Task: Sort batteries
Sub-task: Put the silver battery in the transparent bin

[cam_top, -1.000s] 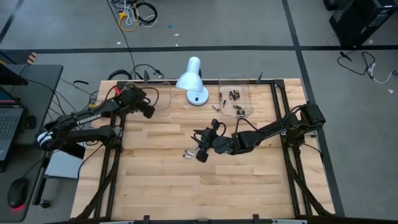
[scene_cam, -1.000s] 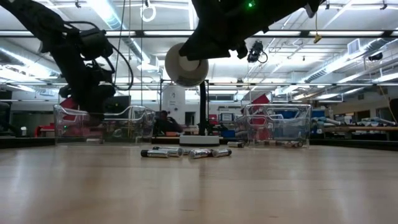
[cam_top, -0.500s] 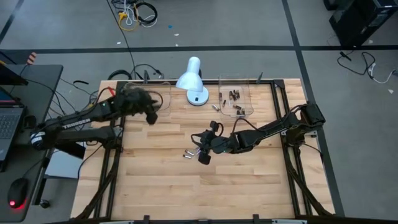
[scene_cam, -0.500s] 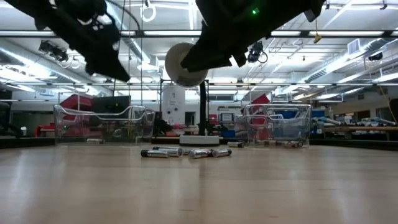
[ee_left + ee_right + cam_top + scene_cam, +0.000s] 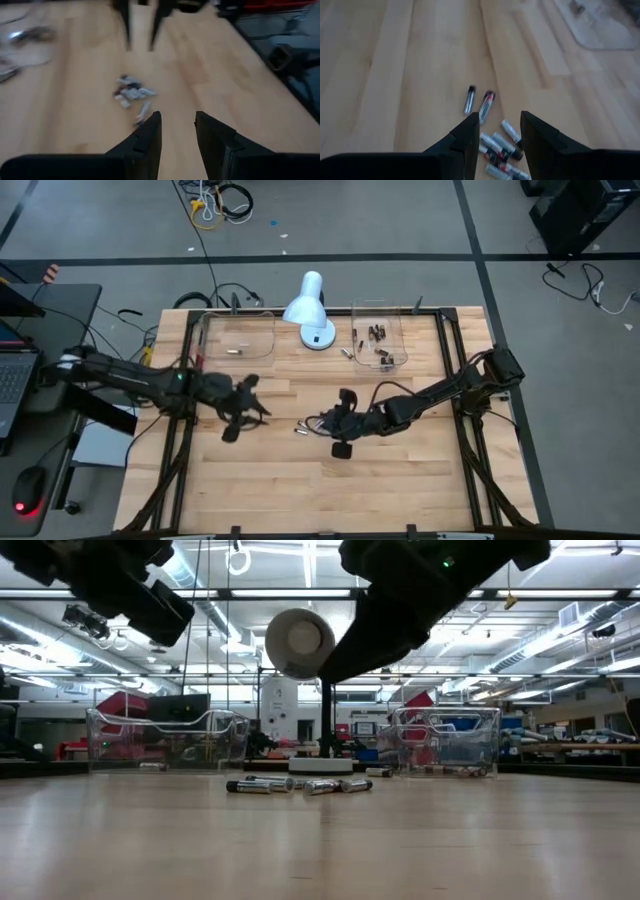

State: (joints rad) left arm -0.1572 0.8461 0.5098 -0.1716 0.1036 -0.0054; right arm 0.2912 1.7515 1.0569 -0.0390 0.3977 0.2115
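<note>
Loose batteries (image 5: pixel 310 425) clustered mid-worktop (image 5: pixel 400 480) between the two arms, with the right gripper (image 5: pixel 496 131) poised just above them and the left gripper (image 5: pixel 177 125) facing them from nearby, both parted and empty, apparently ready to pick for sorting.

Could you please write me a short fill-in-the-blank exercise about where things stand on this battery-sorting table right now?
1. The white desk lamp stands between two clear plastic ____.
2. The loose batteries lie on the bare ____ tabletop.
3. The left gripper and the right gripper are both ____, holding nothing.
4. The left tray holds ____ batteries than the right tray.

Missing words: trays; wooden; open; fewer
</note>
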